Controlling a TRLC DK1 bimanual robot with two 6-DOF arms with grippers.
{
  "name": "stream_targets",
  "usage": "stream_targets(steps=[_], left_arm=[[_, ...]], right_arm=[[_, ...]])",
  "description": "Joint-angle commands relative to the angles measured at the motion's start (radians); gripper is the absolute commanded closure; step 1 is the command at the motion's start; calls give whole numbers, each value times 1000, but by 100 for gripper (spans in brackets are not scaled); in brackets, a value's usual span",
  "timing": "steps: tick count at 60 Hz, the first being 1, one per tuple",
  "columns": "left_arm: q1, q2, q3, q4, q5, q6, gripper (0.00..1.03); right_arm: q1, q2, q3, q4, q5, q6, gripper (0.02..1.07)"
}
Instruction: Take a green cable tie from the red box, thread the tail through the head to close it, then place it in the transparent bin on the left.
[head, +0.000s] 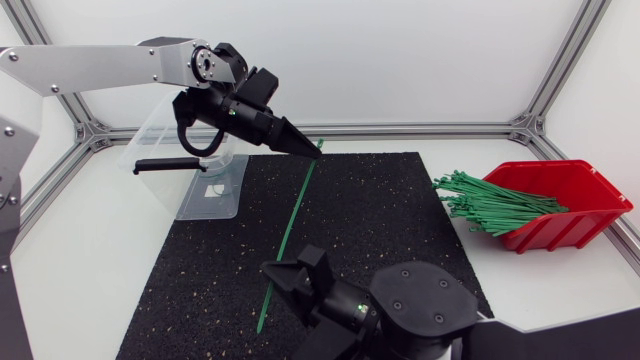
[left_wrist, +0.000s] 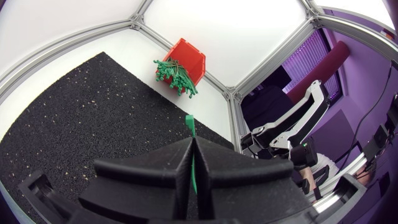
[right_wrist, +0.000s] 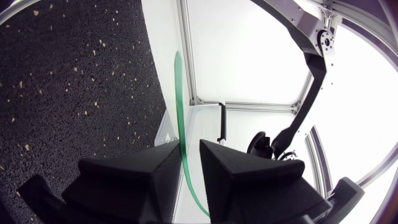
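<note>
Green cable tie (head: 300, 200) is stretching as one thin straight strip over the black speckled mat (head: 390, 220), running from the left gripper (head: 303, 144) at the mat's far edge down toward the right gripper (head: 290, 272) at the near edge. The left gripper's fingers are pressing together on the strip's far end, and a short green tip is sticking out past them. In the left wrist view the strip (left_wrist: 190, 124) is showing as a narrow green line in the seam of the closed gripper (left_wrist: 193, 142).

The right gripper's fingers are standing apart. In the right wrist view the strip (right_wrist: 178, 106) is passing through the gap of this gripper (right_wrist: 189, 146), lying close along one finger's inner face, and its free end is trailing past the gripper toward the mat's near edge.

The transparent bin (head: 195, 170), with a black bar handle (head: 170, 165), is sitting at the far left, half on the mat's corner, just beneath and beside the left arm. The red box (head: 575, 190) is sitting at the far right off the mat, well apart from both grippers, with a bundle of green ties (head: 490, 203) spilling over its left lip. Nothing is lying on the mat between the two grippers other than the strip.
</note>
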Motion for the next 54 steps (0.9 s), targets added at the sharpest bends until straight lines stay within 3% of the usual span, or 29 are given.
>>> stream_targets(steps=[1,54], left_arm=[[-6,-6,5,-15,14,33,101],[-9,-16,3,-28,18,42,101]], right_arm=[[17,-18,-32,-3,10,13,81],[84,-67,-74,-7,34,36,83]])
